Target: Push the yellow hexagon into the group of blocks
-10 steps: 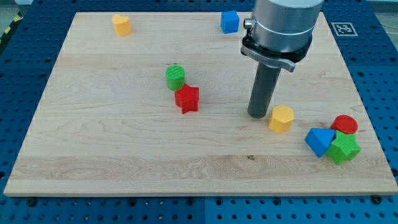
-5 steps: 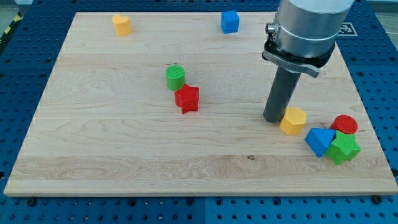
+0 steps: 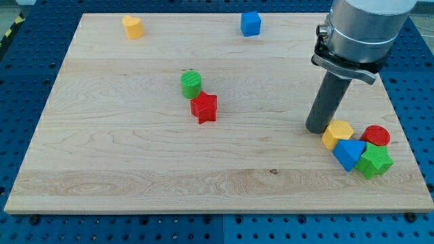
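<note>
Partly hidden: yellow hexagon [image 3: 337,133] behind the blue block

pale matt wood board [image 3: 135,156], ridged plastic-looking blocks

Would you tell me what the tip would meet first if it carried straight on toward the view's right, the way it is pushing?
My tip would press the yellow hexagon, apparently already touching it, then the blue block beyond.
</note>
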`<action>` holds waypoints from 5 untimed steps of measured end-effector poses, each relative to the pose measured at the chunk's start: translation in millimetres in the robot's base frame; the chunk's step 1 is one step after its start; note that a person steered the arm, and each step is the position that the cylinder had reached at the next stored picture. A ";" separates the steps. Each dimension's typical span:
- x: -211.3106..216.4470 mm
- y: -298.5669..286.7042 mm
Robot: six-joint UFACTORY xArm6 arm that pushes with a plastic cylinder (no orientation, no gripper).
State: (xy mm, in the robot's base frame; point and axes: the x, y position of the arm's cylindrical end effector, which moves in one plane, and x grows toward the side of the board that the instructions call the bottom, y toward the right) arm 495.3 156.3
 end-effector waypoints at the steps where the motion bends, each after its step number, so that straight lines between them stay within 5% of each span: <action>1: 0.0 11.3; 5: -19.8 -37.1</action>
